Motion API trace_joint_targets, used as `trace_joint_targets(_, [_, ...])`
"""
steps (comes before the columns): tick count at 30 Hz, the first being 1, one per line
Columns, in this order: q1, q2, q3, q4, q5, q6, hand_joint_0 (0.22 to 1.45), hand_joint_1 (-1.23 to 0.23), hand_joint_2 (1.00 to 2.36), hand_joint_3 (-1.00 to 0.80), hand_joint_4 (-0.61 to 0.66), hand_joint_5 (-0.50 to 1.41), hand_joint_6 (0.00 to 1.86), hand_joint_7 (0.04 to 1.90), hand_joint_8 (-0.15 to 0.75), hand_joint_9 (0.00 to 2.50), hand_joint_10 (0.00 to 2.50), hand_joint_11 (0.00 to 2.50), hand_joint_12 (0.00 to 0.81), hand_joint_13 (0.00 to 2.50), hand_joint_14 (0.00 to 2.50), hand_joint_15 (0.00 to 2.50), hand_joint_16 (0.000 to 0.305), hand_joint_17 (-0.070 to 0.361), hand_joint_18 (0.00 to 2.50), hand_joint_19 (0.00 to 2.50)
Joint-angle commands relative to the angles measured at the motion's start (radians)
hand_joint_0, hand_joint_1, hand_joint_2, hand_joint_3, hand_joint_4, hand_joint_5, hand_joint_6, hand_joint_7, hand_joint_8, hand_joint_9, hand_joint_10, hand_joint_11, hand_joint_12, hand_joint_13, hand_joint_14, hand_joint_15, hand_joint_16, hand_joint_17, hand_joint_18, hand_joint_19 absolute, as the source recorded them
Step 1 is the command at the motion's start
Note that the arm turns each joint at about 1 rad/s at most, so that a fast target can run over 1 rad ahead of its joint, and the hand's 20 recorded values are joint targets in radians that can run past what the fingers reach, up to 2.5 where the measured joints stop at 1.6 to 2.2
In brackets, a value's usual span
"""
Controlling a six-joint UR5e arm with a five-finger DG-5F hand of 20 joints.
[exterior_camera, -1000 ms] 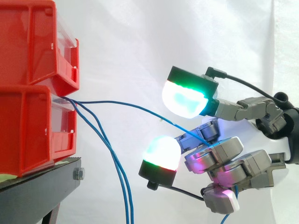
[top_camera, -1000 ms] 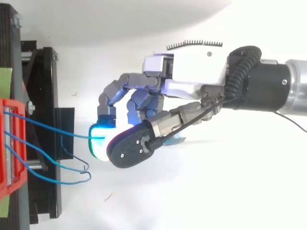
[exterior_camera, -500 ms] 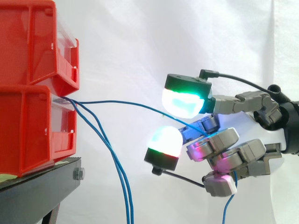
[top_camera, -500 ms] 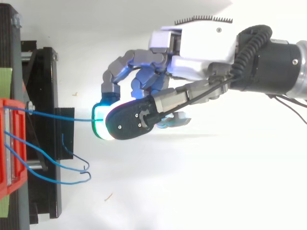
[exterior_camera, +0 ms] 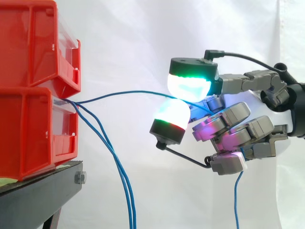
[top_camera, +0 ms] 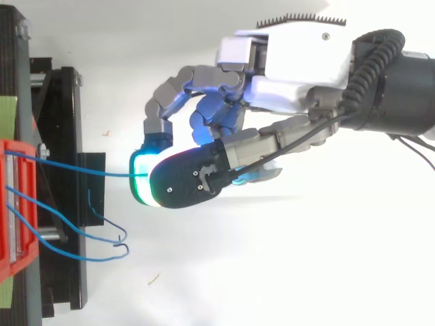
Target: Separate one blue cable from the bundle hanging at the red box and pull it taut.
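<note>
Several thin blue cables come out of the lower red box [exterior_camera: 28, 129] at the left. One blue cable [exterior_camera: 124, 93] [top_camera: 81, 170] runs nearly level from the box's front to my hand [exterior_camera: 252, 102] [top_camera: 292, 54], which hangs to the right of the box. The hand is shut on it, pinching it between two green-glowing fingertips [exterior_camera: 188, 86]. Its free end [exterior_camera: 237, 200] hangs straight down below the hand. The other blue cables [exterior_camera: 114, 155] droop from the box, apart from the held one.
A second red bin [exterior_camera: 28, 43] sits on top of the lower box. Both rest on a black stand [exterior_camera: 43, 191] [top_camera: 64, 136]. A white curtain hangs behind, and the hanging cables' loops [top_camera: 102, 258] lie in front of the stand.
My hand has risen and drawn slightly away from the box. The held cable has lifted from a downward slope to a nearly level line. The other cables have not moved.
</note>
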Motion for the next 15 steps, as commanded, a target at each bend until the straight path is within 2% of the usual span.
trace_joint_targets(1, [0.002, 0.001, 0.009, -0.021, 0.0, -0.006, 0.65, -0.74, 1.01, -0.09, 0.1, -0.2, 0.92, 0.94, 0.378, 0.93, 1.1, 1.29, 0.369, 1.45, 0.5, 1.5, 0.049, 0.109, 1.21, 0.82])
trace_joint_targets(11, [0.003, -0.001, 0.009, -0.023, 0.002, -0.033, 0.67, -0.78, 1.01, -0.21, 0.15, -0.21, 0.93, 0.97, 0.348, 0.94, 0.94, 1.41, 0.354, 1.43, 0.38, 1.61, 0.044, 0.1, 1.14, 0.85])
trace_joint_targets(15, [0.005, -0.001, 0.009, -0.029, 0.002, -0.038, 0.68, -0.78, 1.01, -0.24, 0.11, -0.21, 0.93, 0.99, 0.325, 0.94, 0.91, 1.41, 0.349, 1.43, 0.36, 1.64, 0.043, 0.098, 1.13, 0.87])
